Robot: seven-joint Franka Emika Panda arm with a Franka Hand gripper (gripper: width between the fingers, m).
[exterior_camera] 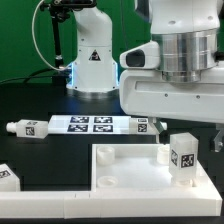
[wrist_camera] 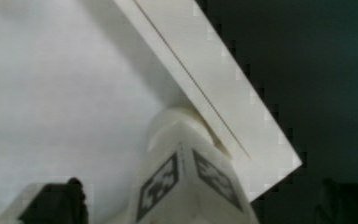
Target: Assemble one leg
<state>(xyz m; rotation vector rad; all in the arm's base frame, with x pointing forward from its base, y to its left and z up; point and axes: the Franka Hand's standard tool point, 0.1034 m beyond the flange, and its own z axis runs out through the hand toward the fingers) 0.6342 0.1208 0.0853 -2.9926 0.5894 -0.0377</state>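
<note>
Black bench (exterior_camera: 40,150) runs back to a green backdrop, with a white machine base (exterior_camera: 92,55) at the rear. The arm's bulky wrist fills the upper part of the exterior view's right and is cut off by the frame, so most of the tool (exterior_camera: 187,146) is hard to read there.

A large white panel (exterior_camera: 120,185) lies in the foreground, its left end cropped. The leg (exterior_camera: 184,157) stands upright on it, toward the exterior view's right, with one tag facing the camera. Its foot is hidden, so I cannot tell whether it sits in a hole.

The wrist view is blurred. It shows the leg (wrist_camera: 179,185) between the tool's (wrist_camera: 202,205) two dark fingertips (wrist_camera: 59,203). One is clear over the white panel (wrist_camera: 69,90), the other barely shows against the dark bench. The jaws are spread wide, with a gap to the leg on the side that is easy to see, so the tool is released and grips nothing.

Behind the panel lies the marker board (exterior_camera: 92,124), and just beside its end, on the exterior view's left, lies a second peg (exterior_camera: 26,127) on its side. A third peg (exterior_camera: 6,175) is cut off at the frame's edge.
</note>
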